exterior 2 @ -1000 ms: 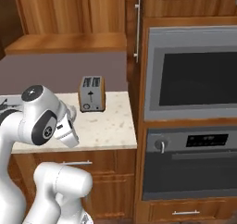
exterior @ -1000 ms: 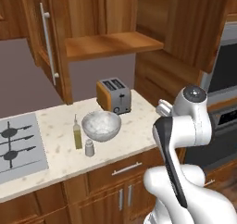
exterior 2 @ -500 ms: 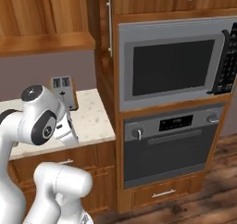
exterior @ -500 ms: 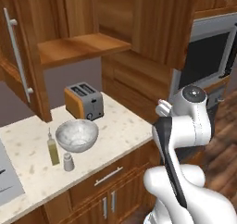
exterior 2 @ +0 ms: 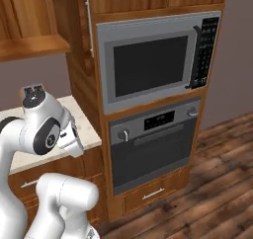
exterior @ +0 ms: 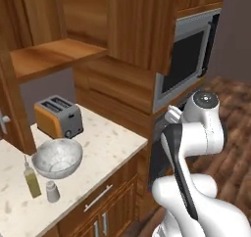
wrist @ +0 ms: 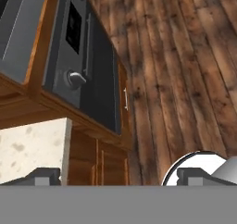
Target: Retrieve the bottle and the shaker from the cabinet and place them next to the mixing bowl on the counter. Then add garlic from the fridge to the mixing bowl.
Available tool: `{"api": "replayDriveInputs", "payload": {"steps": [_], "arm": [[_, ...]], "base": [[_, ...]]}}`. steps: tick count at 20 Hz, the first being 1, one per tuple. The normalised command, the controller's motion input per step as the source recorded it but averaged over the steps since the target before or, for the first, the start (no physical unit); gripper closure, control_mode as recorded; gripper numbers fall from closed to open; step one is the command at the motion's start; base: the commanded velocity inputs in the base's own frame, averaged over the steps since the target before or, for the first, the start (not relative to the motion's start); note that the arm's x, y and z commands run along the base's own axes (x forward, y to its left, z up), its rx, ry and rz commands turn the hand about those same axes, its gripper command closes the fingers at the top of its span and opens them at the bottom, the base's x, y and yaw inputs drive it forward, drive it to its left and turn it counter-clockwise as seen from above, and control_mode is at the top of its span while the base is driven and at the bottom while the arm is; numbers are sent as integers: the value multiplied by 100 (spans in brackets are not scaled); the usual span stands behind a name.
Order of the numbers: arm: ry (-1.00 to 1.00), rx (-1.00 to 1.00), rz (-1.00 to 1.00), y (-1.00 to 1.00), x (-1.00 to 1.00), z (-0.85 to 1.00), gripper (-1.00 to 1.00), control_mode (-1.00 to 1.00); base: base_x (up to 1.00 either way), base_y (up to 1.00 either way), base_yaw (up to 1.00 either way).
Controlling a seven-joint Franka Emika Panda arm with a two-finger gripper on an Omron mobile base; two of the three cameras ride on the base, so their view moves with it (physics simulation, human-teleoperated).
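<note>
On the counter (exterior: 105, 148), bottle (exterior: 32, 179) and shaker (exterior: 52, 191) beside mixing bowl (exterior: 57, 157), gripper (wrist: 118, 177) jaws spread (nothing held).

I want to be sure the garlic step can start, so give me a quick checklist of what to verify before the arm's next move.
1. Tall clear bottle of yellow-green oil stands on the beige speckled counter beside the silvery mixing bowl: ok.
2. Small pale grey shaker stands next to the bowl: ok.
3. Gripper open and holding nothing: ok.
4. Garlic in the bowl: not ok.
5. Fridge within reach: cannot tell.
</note>
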Motion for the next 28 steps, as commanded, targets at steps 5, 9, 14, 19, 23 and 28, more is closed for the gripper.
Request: {"api": "replayDriveInputs", "payload": {"steps": [5, 9, 14, 19, 23, 28], "arm": [[0, 0, 0, 0, 0, 0, -100, 100], [0, 0, 0, 0, 0, 0, -100, 100], [0, 0, 0, 0, 0, 0, -100, 100], [0, 0, 0, 0, 0, 0, -100, 100], [0, 0, 0, 0, 0, 0, -100, 100], [0, 0, 0, 0, 0, 0, -100, 100]], "base": [[-8, 0, -36], [-1, -8, -35], [0, -13, -36], [0, -11, -38], [0, -8, -39], [0, -8, -39]]}}
